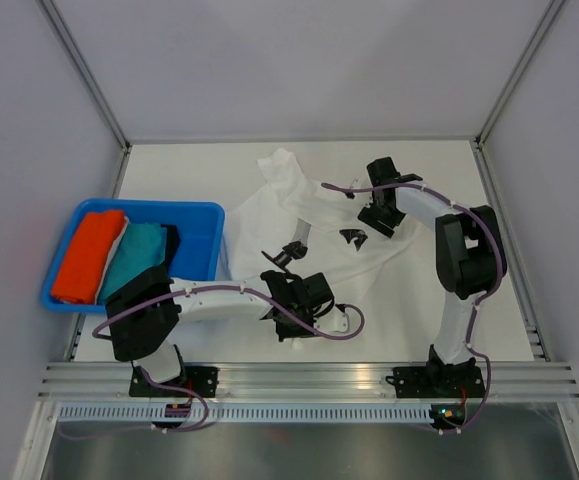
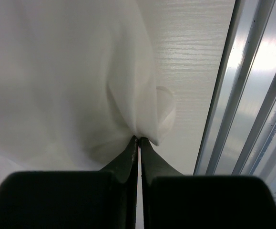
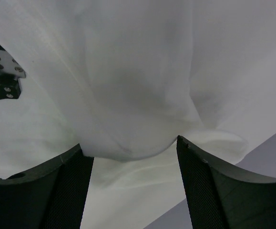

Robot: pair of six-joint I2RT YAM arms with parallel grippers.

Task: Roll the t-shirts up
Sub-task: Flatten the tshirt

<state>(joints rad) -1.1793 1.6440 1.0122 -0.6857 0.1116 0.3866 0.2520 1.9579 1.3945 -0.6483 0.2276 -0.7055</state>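
- Pinching the white t-shirt (image 2: 56, 71) at its near edge: left gripper (image 2: 138, 140) pressed together on cloth, likely anchoring it for straightening.
- Right gripper (image 3: 134, 150) spread, straddling a fold, not yet clamped.

A blue tray (image 1: 197, 245) is being shown at the left of the frame, resting on a white table (image 1: 199, 165). Metal rails (image 1: 309, 380) are being shown along the bottom edge.

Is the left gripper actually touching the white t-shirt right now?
Touching. The left wrist view shows the left gripper with its jaws closed on a gathered fold of the white t-shirt.
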